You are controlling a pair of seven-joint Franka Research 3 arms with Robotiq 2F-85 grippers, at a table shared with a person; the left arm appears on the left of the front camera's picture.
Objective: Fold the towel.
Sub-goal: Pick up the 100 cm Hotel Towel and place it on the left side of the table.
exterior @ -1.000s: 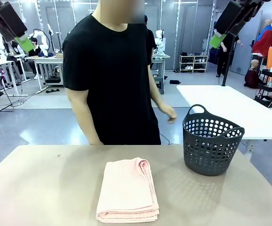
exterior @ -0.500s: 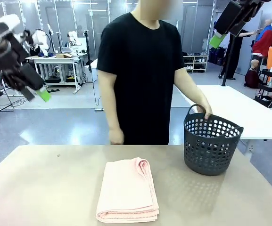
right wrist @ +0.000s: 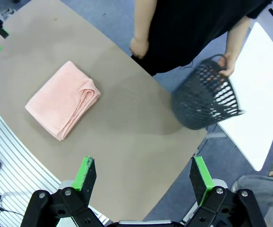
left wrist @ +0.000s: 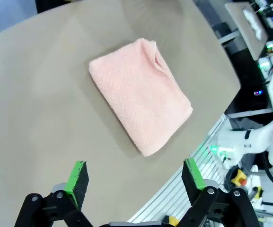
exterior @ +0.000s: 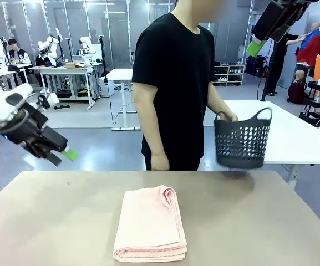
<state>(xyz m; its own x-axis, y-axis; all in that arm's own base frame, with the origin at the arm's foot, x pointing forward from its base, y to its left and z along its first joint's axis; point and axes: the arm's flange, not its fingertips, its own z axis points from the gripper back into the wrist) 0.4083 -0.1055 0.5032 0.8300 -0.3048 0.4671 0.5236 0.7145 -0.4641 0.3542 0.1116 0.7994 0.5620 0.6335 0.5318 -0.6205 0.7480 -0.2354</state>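
The salmon-pink towel [exterior: 150, 224] lies folded into a thick rectangle at the middle of the tan table [exterior: 49, 221]; it also shows as the towel [left wrist: 141, 94] and the towel [right wrist: 63, 100] in the wrist views. My left gripper [exterior: 60, 153] hangs at the left, above the table's far left edge, well away from the towel. Its own view shows the left gripper [left wrist: 135, 176] open with nothing between the green pads. High at the top right, my right gripper [exterior: 258, 43] is up in the air; the right gripper [right wrist: 143, 172] stands open and holds nothing.
A person in a black shirt [exterior: 176, 83] stands at the far side and holds the dark grey perforated basket [exterior: 240, 141] by its handle, lifted off the table. A white table [exterior: 293, 130] stands behind at the right.
The person has lifted the basket off the table and carried it back. My left arm has come down from the upper left to just above the table's left edge.
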